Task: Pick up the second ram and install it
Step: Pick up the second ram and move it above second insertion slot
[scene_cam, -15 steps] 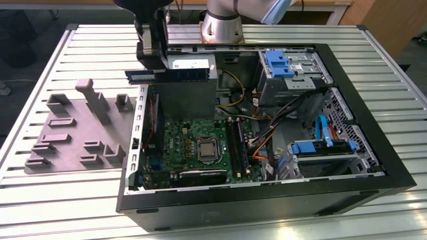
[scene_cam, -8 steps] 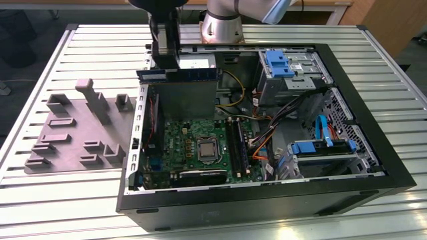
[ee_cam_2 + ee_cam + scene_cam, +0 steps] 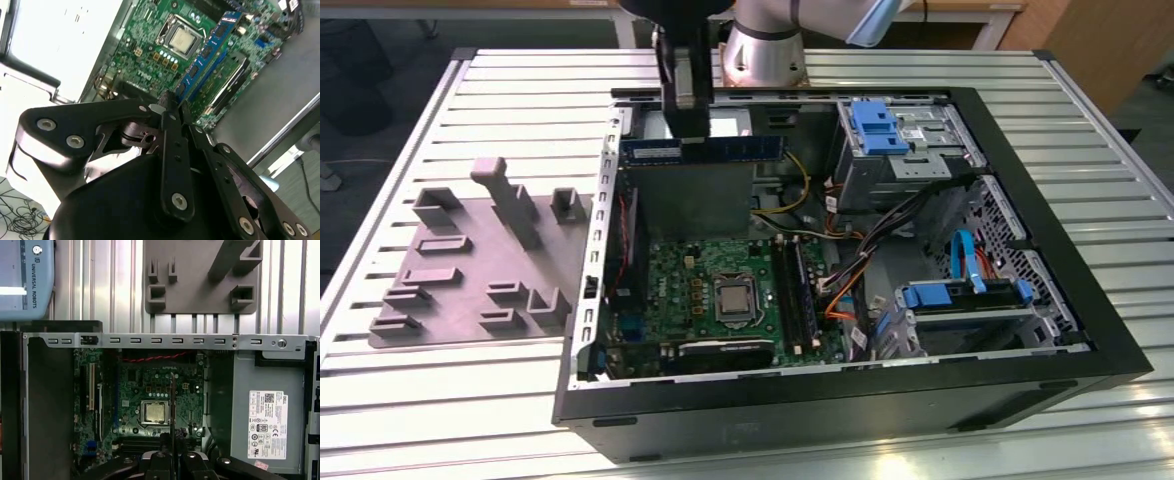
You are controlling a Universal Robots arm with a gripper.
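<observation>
My gripper (image 3: 690, 135) is shut on the second ram (image 3: 734, 149), a long blue stick with black chips. It hangs level above the back of the open computer case (image 3: 854, 410), well above the green motherboard (image 3: 720, 290). In the second wrist view the ram (image 3: 210, 47) runs out from the black fingertips (image 3: 172, 107) over the board, past the processor (image 3: 182, 37). In the first wrist view the ram (image 3: 172, 395) is edge-on, a thin line rising from the gripper (image 3: 172, 442) beside the processor (image 3: 156, 411). The long dark memory slots (image 3: 797, 290) lie on the processor's side toward the exterior view's right.
A grey plastic tray (image 3: 467, 260) with raised blocks lies on the slatted table at the exterior view's left of the case. Inside the case are blue drive brackets (image 3: 878, 125), orange and black cables (image 3: 847, 290) and a grey power supply (image 3: 267, 425). The case walls rise around the board.
</observation>
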